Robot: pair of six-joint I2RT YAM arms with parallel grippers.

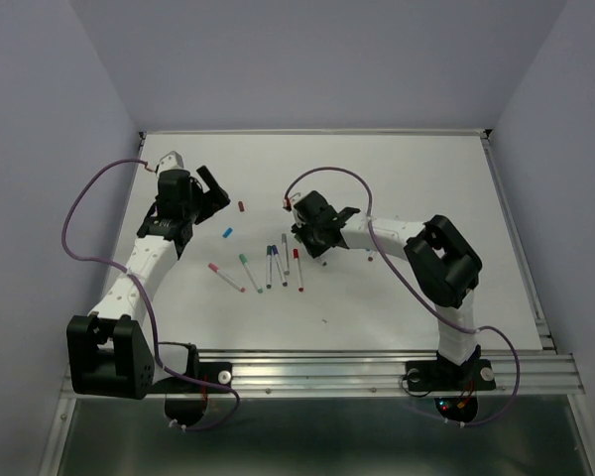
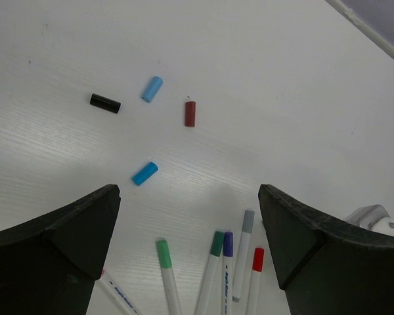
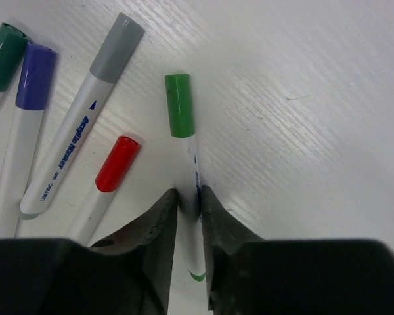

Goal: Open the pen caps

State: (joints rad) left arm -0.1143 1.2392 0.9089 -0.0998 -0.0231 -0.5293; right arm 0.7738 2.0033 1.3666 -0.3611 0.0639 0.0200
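Observation:
My right gripper (image 3: 189,197) is shut on the white barrel of a green-capped pen (image 3: 196,172), whose green cap (image 3: 179,105) is still on and points away from the fingers. It is low over the table, right of the pen cluster (image 1: 273,266). Capped pens lie beside it: red (image 3: 117,163), grey (image 3: 117,47), purple (image 3: 35,76) and dark green (image 3: 3,47). My left gripper (image 2: 189,193) is open and empty above the table, left of the cluster (image 1: 210,188). Loose caps lie ahead of it: black (image 2: 105,103), light blue (image 2: 152,88), dark red (image 2: 190,113) and blue (image 2: 145,173).
In the left wrist view several capped pens fan out near the bottom, including a green-capped one (image 2: 164,254) and a pink-tipped one (image 2: 111,285) at the lower left. The white table's right edge has a metal rail (image 1: 521,248).

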